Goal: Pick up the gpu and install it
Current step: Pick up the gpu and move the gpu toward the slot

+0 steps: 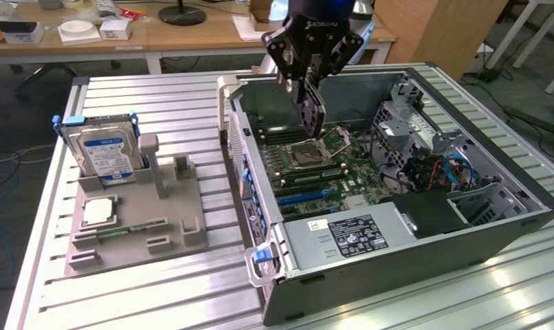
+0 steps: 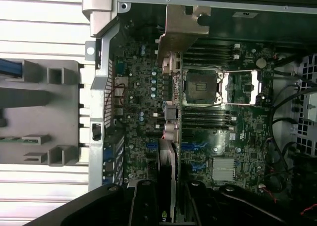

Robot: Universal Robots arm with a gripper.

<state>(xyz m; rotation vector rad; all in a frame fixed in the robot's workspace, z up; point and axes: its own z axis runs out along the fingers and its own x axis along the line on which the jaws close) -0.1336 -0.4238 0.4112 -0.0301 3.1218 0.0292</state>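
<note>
So the gpu (image 1: 314, 115) is clamped in the claw (image 1: 306, 82), fingers pulled in narrow on its two faces, and it's hung edge-on inside the open computer case (image 1: 497, 227), which is laid on its side on the ribbed metal surface (image 1: 167, 96). In the exterior view the card is held up in the air over the motherboard (image 1: 350, 172), roughly above the CPU socket (image 1: 306, 152), and it isn't seated in anything yet; no contact with the board can be made out. The blue expansion slots (image 1: 300, 197) are seen further along the board, towards the power supply (image 1: 350, 234), apart from the card. From the wrist view the card is seen thin-side on, with its silvery bracket (image 2: 182, 28) at the end furthest from the fingers (image 2: 143, 206), and the memory slots either side of the socket are spotted underneath. Over on the exterior view's left, well apart from the case, a grey holder tray (image 1: 167, 206) is parked on the same surface: a hard drive (image 1: 103, 151) with a blue-white label is stood upright in it, a CPU chip (image 1: 101, 212) is laid flat just in front, and a narrow green memory stick (image 1: 121, 232) is laid beside that.
</note>
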